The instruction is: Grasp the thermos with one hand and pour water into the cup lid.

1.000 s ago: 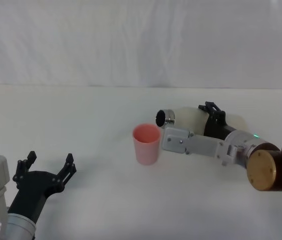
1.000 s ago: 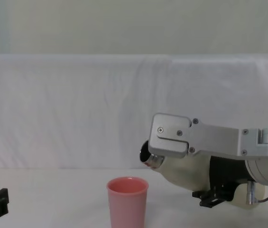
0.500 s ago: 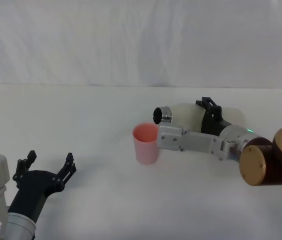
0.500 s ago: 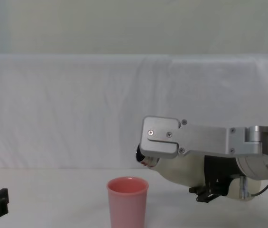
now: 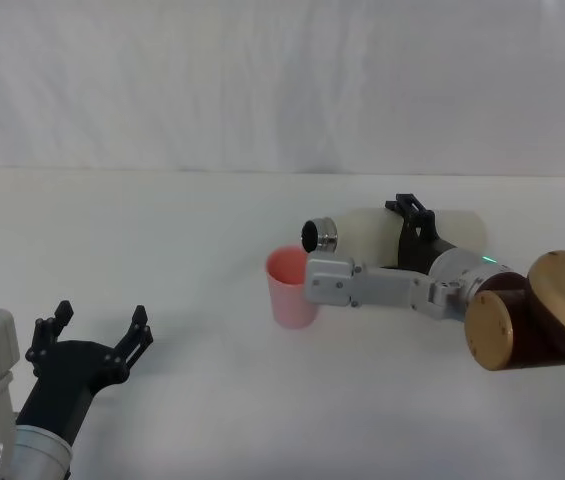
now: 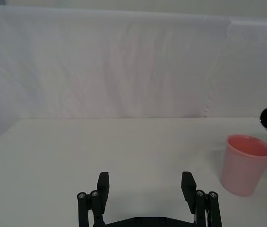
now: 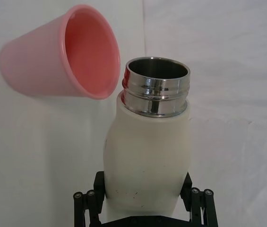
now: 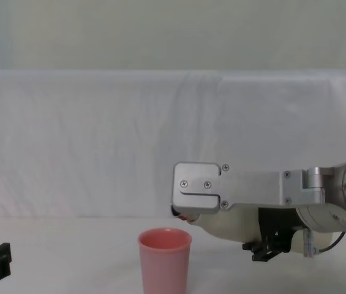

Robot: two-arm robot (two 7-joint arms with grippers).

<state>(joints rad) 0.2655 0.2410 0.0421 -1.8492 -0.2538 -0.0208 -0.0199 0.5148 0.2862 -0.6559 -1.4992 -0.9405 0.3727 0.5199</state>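
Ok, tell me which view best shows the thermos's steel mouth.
Right wrist view: the cream-white thermos's open steel neck is fully visible beside the pink plastic cup. Head view shows it sideways; the chest view hides it behind the arm's bracket.

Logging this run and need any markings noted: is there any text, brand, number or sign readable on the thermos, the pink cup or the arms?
None: no readable text in any view.
The thermos, held tipped by the right gripper, is plain cream-white with a bare steel neck.
The cup lid is plain pink.
The left gripper, open and parked, shows no marking.

white table (image 5: 162, 260) (cloth-covered), pink cup lid (image 5: 292, 287) upright
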